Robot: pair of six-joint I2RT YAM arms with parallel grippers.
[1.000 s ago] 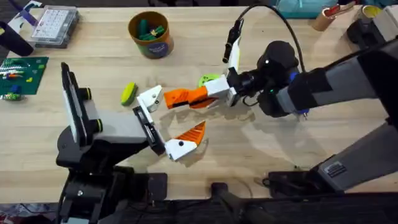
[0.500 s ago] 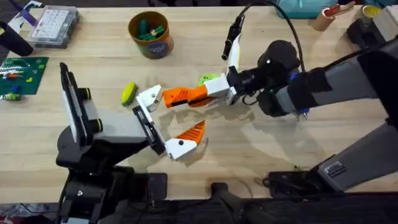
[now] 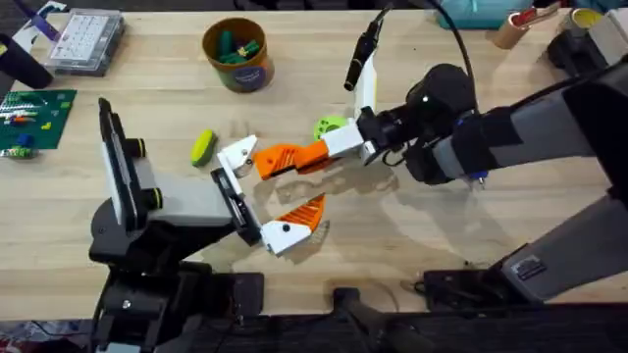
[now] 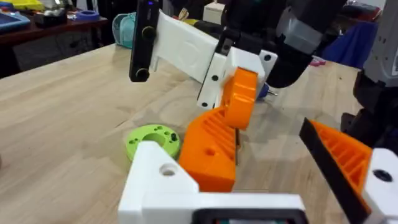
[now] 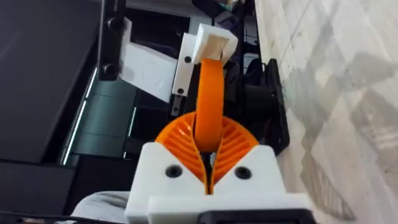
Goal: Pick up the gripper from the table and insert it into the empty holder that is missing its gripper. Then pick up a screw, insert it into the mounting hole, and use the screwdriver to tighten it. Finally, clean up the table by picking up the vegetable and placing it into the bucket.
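My right gripper (image 3: 330,149) is shut on the gripper (image 3: 285,159), a long orange ribbed finger, and holds it level above the table. In the right wrist view the orange pads (image 5: 180,146) clamp its narrow part (image 5: 210,93). Its wide end (image 4: 214,149) sits right beside the empty holder (image 3: 236,154), the bare white bracket (image 4: 160,180) on my left arm. My left gripper (image 3: 260,193) is open, and its other bracket bears a shorter orange finger (image 3: 300,210). The vegetable (image 3: 203,147), yellow with a green end, lies on the table left of the holder. The bucket (image 3: 238,67) stands at the back.
A lime-green disc (image 3: 328,126) lies on the table just behind the held finger. A clear parts box (image 3: 86,39) and a green board (image 3: 35,113) sit at the far left. Green pieces lie in the bucket. Clutter lines the back right corner.
My right gripper has turned slightly and brought the orange finger a little lower and closer to the empty holder. More of the lime-green disc shows. The left arm has barely moved.
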